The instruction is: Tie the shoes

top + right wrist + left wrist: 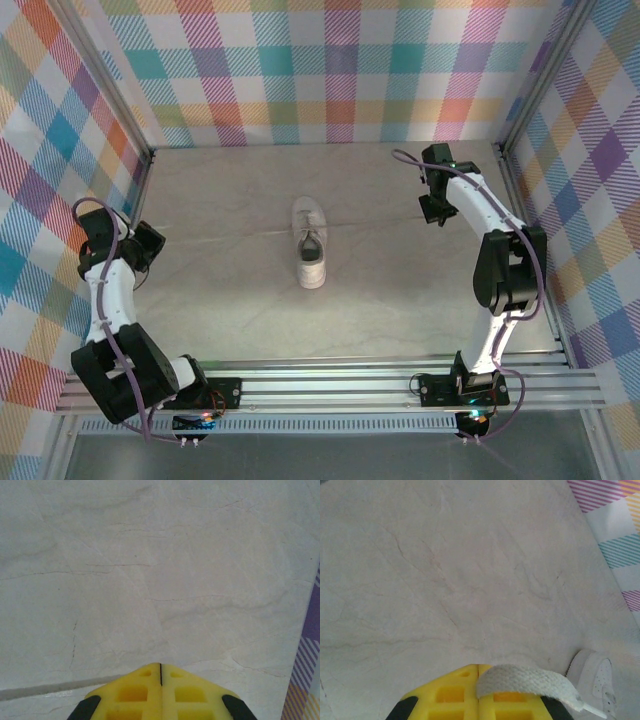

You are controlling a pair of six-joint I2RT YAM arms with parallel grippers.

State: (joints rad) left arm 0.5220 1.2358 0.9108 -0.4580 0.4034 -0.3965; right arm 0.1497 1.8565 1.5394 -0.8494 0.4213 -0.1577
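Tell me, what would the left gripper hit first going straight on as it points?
Probably the bare tabletop ahead of the left gripper, shut on a lace end; the white sneaker lies off to the right.

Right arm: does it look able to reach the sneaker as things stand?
Probably yes. Nothing stands on the table between the right claw and the sneaker, so the way looks free. The claw is shut, so it would have to open before grasping.
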